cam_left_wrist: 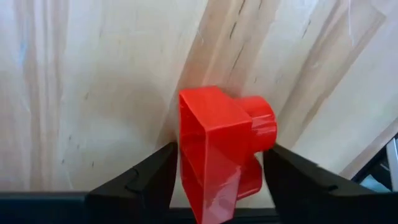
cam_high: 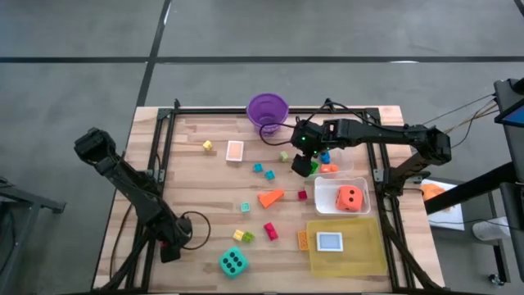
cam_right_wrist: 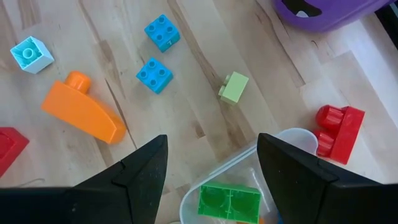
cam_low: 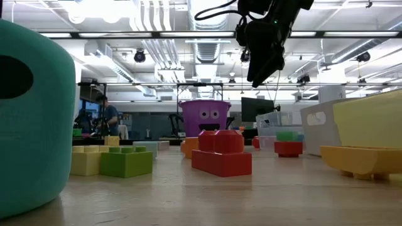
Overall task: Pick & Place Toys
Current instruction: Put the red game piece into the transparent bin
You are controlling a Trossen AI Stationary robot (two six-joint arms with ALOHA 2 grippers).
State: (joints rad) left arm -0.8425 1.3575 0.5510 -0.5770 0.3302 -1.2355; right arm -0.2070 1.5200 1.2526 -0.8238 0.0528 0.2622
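left hand (cam_left_wrist: 221, 186) low over counter (cam_left_wrist: 93, 93), fingers flanking red block (cam_left_wrist: 217, 149), apparently touching, grip unconfirmed. right hand (cam_right_wrist: 211, 168) hung spread, empty, above clear tub (cam_right_wrist: 249, 168).

The worktop (cam_high: 205, 197) is pale planked wood, matt with dark grain streaks. A red block (cam_left_wrist: 217, 146) between the left claw's (cam_left_wrist: 217, 186) matt black fingers is glossy moulded plastic, like the orange wedge (cam_right_wrist: 84, 112) and blue blocks (cam_right_wrist: 154, 74). At centre right of the high view, the tub (cam_high: 360, 184) is clear plastic.
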